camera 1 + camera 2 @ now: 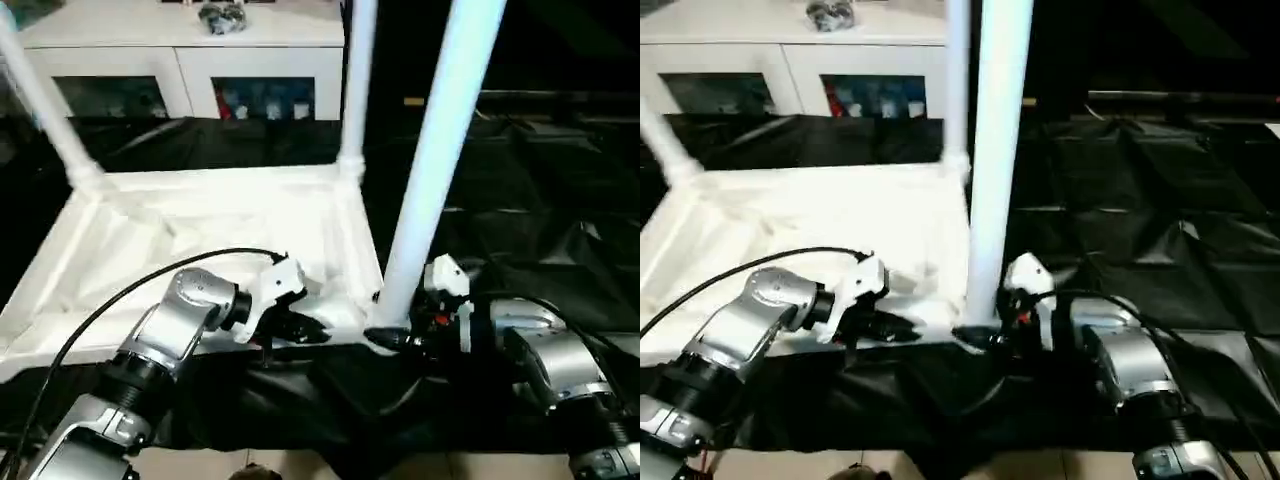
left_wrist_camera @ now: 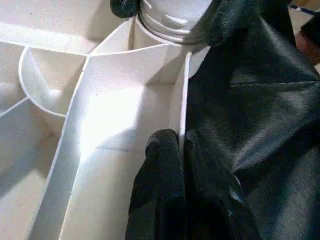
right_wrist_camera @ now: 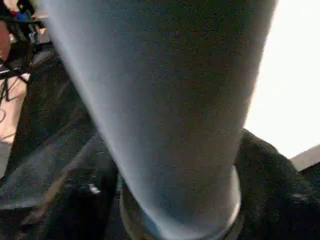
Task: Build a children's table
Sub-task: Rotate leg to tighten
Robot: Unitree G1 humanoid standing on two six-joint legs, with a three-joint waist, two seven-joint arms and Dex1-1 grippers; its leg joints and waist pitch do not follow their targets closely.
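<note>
The white tabletop point(image 1: 200, 225) lies upside down on black cloth, ribbed underside facing up. Two white legs stand in its far corners, one on the left point(image 1: 50, 110) and one on the right point(image 1: 357, 90). A third leg point(image 1: 440, 150) rises from the near right corner socket. My right gripper point(image 1: 385, 338) is closed around this leg's base, its black fingers point(image 2: 230, 20) pressed against both sides of the leg point(image 3: 165, 100). My left gripper point(image 1: 305, 330) is shut on the tabletop's near rim point(image 2: 182, 100), pinching the thin wall just left of that corner.
A white cabinet point(image 1: 180, 50) with glass doors stands behind the table, small objects on top. Crinkled black cloth point(image 1: 520, 230) covers the ground to the right and in front. A strip of pale floor point(image 1: 200, 465) shows at the near edge.
</note>
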